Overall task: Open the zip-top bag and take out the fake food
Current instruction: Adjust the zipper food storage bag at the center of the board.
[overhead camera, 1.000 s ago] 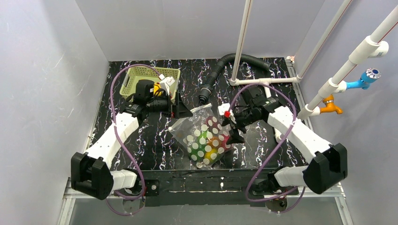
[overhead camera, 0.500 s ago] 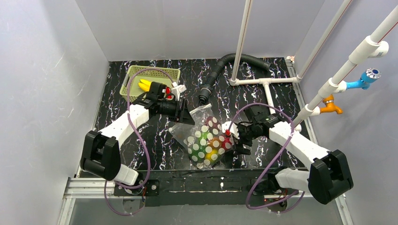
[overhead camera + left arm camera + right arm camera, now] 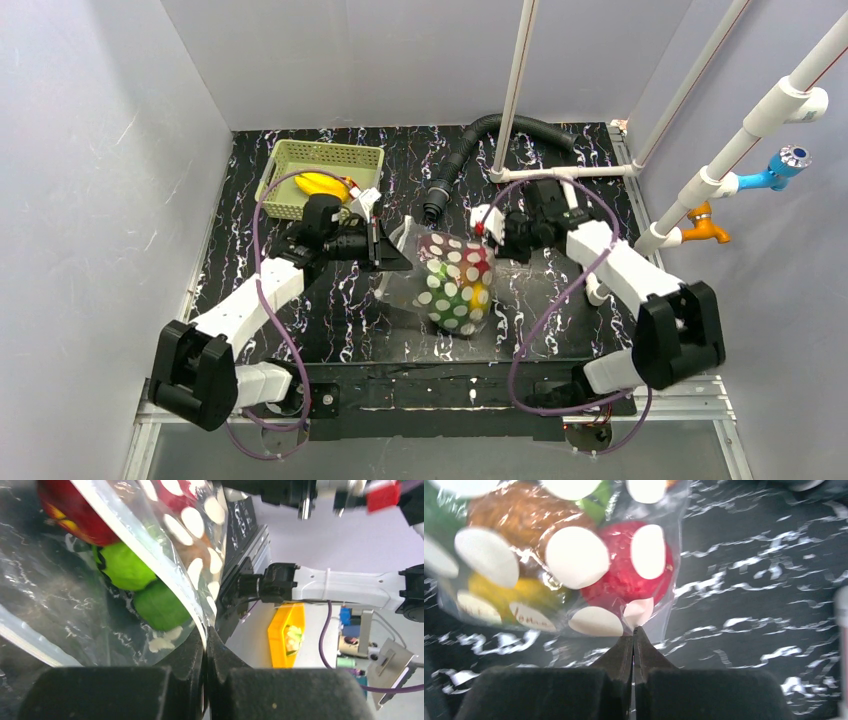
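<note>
- Two grippers clamp the clear, white-spotted plastic zip-top bag (image 3: 455,283) over the black marbled table (image 3: 330,310): left gripper (image 3: 205,635) on its film, right gripper (image 3: 634,632) on an edge.
- Inside: glossy plastic fake food (image 3: 616,587); spots and glare obscure several pieces.

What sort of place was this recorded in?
Most likely a lab test booth, not a real kitchen: plain grey walls box in a black marbled table on a metal frame, and the white pipes with coloured taps look like mock plumbing.
</note>
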`<state>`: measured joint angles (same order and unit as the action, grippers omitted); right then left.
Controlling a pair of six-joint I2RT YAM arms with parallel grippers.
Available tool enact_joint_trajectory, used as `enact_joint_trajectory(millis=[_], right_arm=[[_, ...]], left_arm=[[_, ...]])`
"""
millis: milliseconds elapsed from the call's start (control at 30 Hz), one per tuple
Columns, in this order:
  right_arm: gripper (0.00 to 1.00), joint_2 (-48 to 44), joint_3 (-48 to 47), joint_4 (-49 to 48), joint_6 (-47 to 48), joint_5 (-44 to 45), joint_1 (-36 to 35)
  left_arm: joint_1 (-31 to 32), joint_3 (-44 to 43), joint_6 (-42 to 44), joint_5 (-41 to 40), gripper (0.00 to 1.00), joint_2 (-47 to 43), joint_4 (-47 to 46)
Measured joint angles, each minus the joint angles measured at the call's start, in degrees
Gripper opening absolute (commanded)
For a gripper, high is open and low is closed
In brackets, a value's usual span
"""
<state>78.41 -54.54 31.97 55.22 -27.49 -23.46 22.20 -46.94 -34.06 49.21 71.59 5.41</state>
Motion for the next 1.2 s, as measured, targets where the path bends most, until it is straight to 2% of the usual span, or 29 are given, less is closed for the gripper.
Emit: enact_joint_trajectory(millis=[133,167,200,300,367,467,600,633,767,900,1067,1200], right_arm=[[0.01,9.38,-12.37,0.52,-0.85,0.24,1.07],[0.09,10.27,-13.4,0.28,-1.09,0.24,1.07],[0.23,11.78,-15.23,0.33,-1.73,0.48,1.07],[0.46,16.72,-20.96,0.46,-5.03,1.49,0.98],[0.58,18.91,-23.93,0.68,-6.88,2.08,0.98],[0.68,19.37,-25.62,0.81,-8.98,2.21,1.01],[0.78,15.5,-24.26,1.09,-11.15,1.2,1.01],[0.84,13.73,-23.76,1.81,-11.21,0.13,1.01],[0.97,4.11,-19.8,5.38,-9.73,-9.86,1.11],[0.98,-5.97,-13.88,7.41,-8.98,-22.86,0.11],[0.98,-7.06,-12.04,7.96,-12.68,-28.13,-3.67],[0.98,-5.9,-11.91,6.32,-17.4,-26.6,-7.69]], left_arm=[[2.89,5.7,-11.06,-4.15,0.0,-2.43,-12.94],[4.02,6.54,-11.28,-4.24,0.0,-2.49,-13.14],[5.25,7.41,-13.29,-5.53,0.0,-2.43,-15.37],[9.11,10.32,-18.71,-11.19,0.0,-2.16,-21.99],[11.32,11.63,-21.33,-15.06,0.0,-1.55,-25.09],[14.4,12.61,-24.68,-21.4,0.03,-0.39,-28.63],[16.7,12.72,-26.99,-27.08,0.3,0.2,-32.11],[16.9,12.72,-26.88,-27.56,0.36,0.2,-32.57],[17.0,12.9,-27.04,-28.46,0.57,0.07,-33.55],[17.0,15.15,-26.43,-28.5,0.74,-2.34,-33.75],[17.0,17.88,-25.29,-29.4,0.97,-8.44,-30.49],[16.98,19.04,-23.54,-33.59,0.98,-17.79,-21.62]])
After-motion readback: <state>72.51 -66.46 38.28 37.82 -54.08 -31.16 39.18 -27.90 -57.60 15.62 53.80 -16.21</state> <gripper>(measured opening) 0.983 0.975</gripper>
